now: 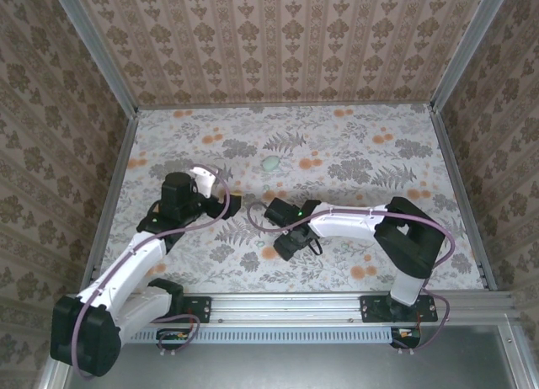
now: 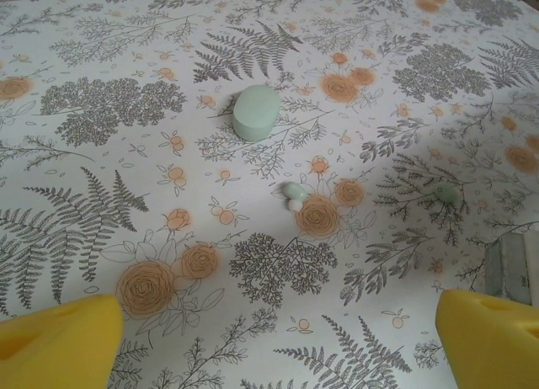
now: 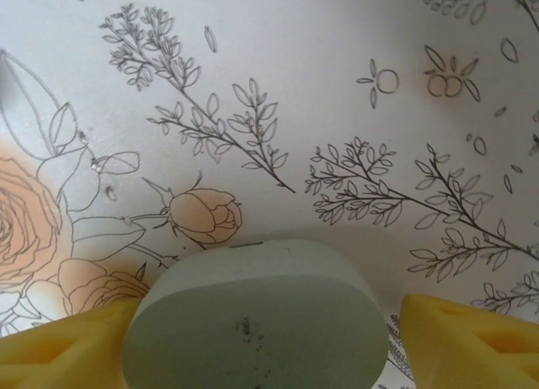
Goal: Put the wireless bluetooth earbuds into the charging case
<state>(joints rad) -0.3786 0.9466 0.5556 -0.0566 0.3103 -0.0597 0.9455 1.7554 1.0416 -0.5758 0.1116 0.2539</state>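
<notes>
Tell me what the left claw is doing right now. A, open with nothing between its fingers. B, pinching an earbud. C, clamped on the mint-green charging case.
A: in the left wrist view the left claw has its yellow fingers wide apart over the bare flowered cloth, and the charging case lies well beyond them, untouched.

The desk (image 1: 379, 153) wears a white cloth printed with grey ferns and orange roses. The charging case (image 2: 255, 112) is pale mint green. Yellow pads (image 2: 55, 338) tip the left end effector (image 2: 274, 338). Beige damask wallpaper (image 1: 278, 35) lines the walls.
</notes>
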